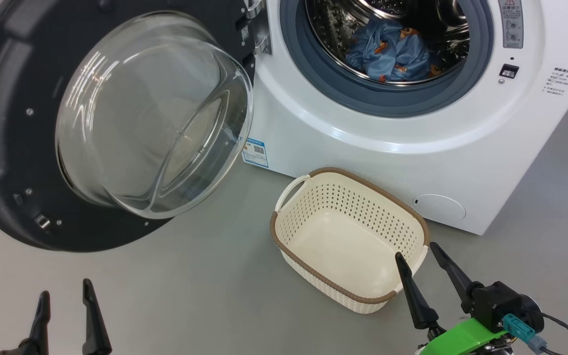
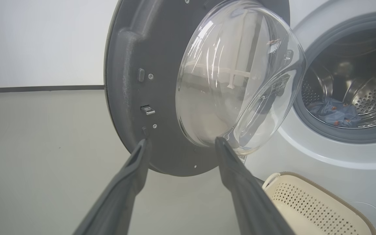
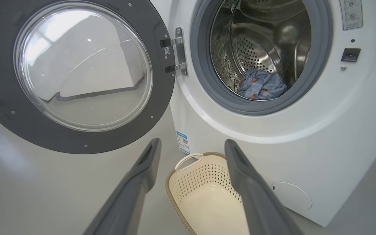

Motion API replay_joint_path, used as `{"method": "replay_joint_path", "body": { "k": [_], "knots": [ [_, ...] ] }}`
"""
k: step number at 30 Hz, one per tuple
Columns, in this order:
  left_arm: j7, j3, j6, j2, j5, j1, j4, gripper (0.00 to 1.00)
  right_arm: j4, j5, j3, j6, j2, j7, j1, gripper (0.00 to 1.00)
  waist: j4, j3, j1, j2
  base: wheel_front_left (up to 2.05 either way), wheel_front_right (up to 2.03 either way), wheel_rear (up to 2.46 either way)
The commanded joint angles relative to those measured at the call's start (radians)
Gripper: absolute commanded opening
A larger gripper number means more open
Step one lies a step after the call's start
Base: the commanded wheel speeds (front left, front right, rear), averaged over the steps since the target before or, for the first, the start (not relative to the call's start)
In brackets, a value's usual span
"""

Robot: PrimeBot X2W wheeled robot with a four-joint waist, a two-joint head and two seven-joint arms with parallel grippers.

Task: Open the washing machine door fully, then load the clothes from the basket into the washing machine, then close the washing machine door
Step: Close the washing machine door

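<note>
The washing machine (image 1: 363, 133) (image 3: 305, 137) stands with its door (image 1: 13, 148) (image 2: 126, 65) (image 3: 77, 140) swung wide to the left. Light blue clothes (image 1: 390, 52) (image 3: 261, 86) (image 2: 335, 112) lie in the steel drum. The cream basket (image 1: 353, 291) (image 3: 188, 186) (image 2: 305, 199) sits on the floor before the machine with nothing inside. My right gripper (image 1: 417, 251) (image 3: 191, 143) hangs open over the basket's near right corner. My left gripper (image 1: 65, 291) (image 2: 181, 140) is open low at the left, below the door.
Grey floor (image 1: 190, 296) spreads around the basket and under the door. A round service flap (image 1: 439, 207) sits low on the machine's front. A pale wall (image 2: 38, 39) rises behind the door.
</note>
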Motion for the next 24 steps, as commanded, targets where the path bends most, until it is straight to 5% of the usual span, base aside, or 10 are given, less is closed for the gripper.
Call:
{"method": "replay_joint_path", "body": {
  "k": [1, 11, 13, 14, 24],
  "knots": [
    [-0.006, 0.031, 0.005, 0.009, -0.005, -0.017, -0.023, 1.00, -0.025, -0.006, 0.028, 0.006, 0.002, 0.000, -0.036, 1.00, 0.000, 0.003, 0.0000, 0.0000, 0.00, 0.00, 0.00],
    [-0.006, 0.032, 0.004, 0.009, -0.001, -0.018, -0.025, 1.00, -0.021, -0.002, 0.030, 0.006, 0.002, 0.004, -0.036, 1.00, -0.003, 0.006, 0.0000, 0.0000, 0.00, 0.00, 0.00],
    [-0.006, 0.032, 0.001, 0.009, -0.015, -0.018, -0.020, 0.19, -0.021, -0.001, 0.029, 0.006, 0.002, 0.005, -0.037, 1.00, -0.004, 0.007, 0.0000, 0.0000, 0.00, 0.00, 0.00],
    [-0.006, 0.034, -0.001, 0.009, -0.017, -0.020, -0.020, 0.00, -0.021, -0.001, 0.029, 0.006, 0.002, 0.005, -0.037, 1.00, -0.004, 0.008, 0.0000, 0.0000, 0.00, 0.00, 0.00],
    [-0.006, 0.114, -0.067, 0.009, -0.145, -0.058, -0.051, 0.00, -0.024, 0.004, 0.027, 0.006, 0.002, 0.008, -0.040, 1.00, -0.008, 0.020, 0.0000, 0.0000, 0.00, 0.00, 0.00]
  ]
}}
